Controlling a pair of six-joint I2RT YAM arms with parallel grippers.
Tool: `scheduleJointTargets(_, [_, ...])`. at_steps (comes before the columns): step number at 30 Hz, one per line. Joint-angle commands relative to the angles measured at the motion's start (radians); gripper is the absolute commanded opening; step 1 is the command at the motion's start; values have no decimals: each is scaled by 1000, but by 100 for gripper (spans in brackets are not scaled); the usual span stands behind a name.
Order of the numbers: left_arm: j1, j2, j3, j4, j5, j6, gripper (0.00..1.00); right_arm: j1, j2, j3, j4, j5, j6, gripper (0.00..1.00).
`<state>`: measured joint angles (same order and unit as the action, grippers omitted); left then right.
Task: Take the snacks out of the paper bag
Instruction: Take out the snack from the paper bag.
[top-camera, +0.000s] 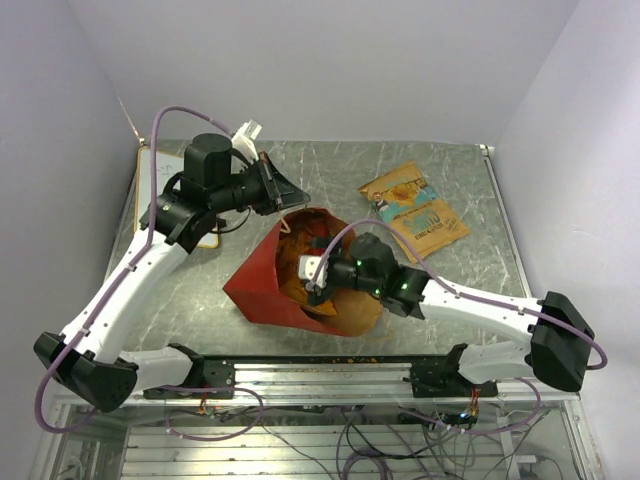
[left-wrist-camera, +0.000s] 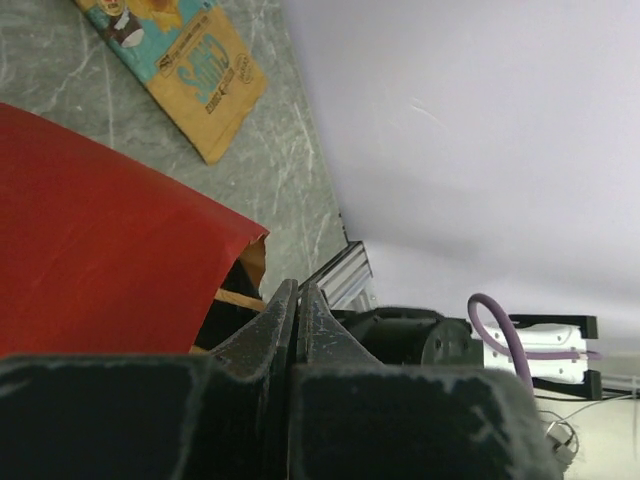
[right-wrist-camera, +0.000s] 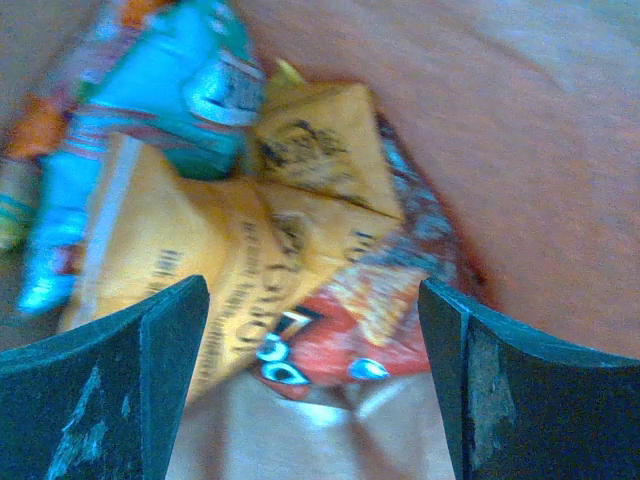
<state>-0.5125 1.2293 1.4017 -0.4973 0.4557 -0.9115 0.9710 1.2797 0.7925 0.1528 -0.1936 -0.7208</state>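
The red paper bag (top-camera: 262, 285) lies on its side with its brown inside showing; it also shows in the left wrist view (left-wrist-camera: 90, 250). My right gripper (top-camera: 312, 275) is inside the bag's mouth, open (right-wrist-camera: 312, 335), with nothing held. Between and beyond its fingers lie a red Doritos packet (right-wrist-camera: 345, 335), a yellow packet (right-wrist-camera: 190, 270), another yellow one (right-wrist-camera: 320, 140) and a teal one (right-wrist-camera: 165, 90). My left gripper (top-camera: 298, 195) is shut (left-wrist-camera: 296, 290) just at the bag's upper rim. A tan handle strand (left-wrist-camera: 235, 297) runs behind its left finger.
One flat snack packet, orange-brown with teal print (top-camera: 412, 208), lies on the grey marble table (top-camera: 200, 290) to the right of the bag; it also shows in the left wrist view (left-wrist-camera: 185, 65). White walls close in at the back and sides. A metal rail (top-camera: 320, 375) runs along the near edge.
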Motion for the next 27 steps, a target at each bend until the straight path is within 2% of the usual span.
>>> scheduleJointTargets(1, [-9,-68,35,-40,-31,106,7,80,-1,-61,85,28,172,85])
scheduleJointTargets(4, [-9,-115,-22,-4,-19,92,7,133,5,-123,189,38,290,85])
scheduleJointTargets(8, [-9,-173,-153,116,21,-9,7,219,48,-178,357,82,392,84])
scheduleJointTargets(13, [-21,-175,-171,141,-37,-64,7,270,177,-127,499,149,507,84])
scheduleJointTargets(16, [-41,-168,-176,140,-77,-77,7,285,241,-83,566,115,506,84])
scheduleJointTargets(20, [-69,-210,-222,174,-120,-117,7,293,275,-41,528,189,474,84])
scheduleJointTargets(23, [-73,-256,-240,161,-125,-124,7,292,196,-93,468,270,439,85])
scheduleJointTargets(27, [-76,-295,-277,162,-113,-125,7,292,59,-160,284,351,411,86])
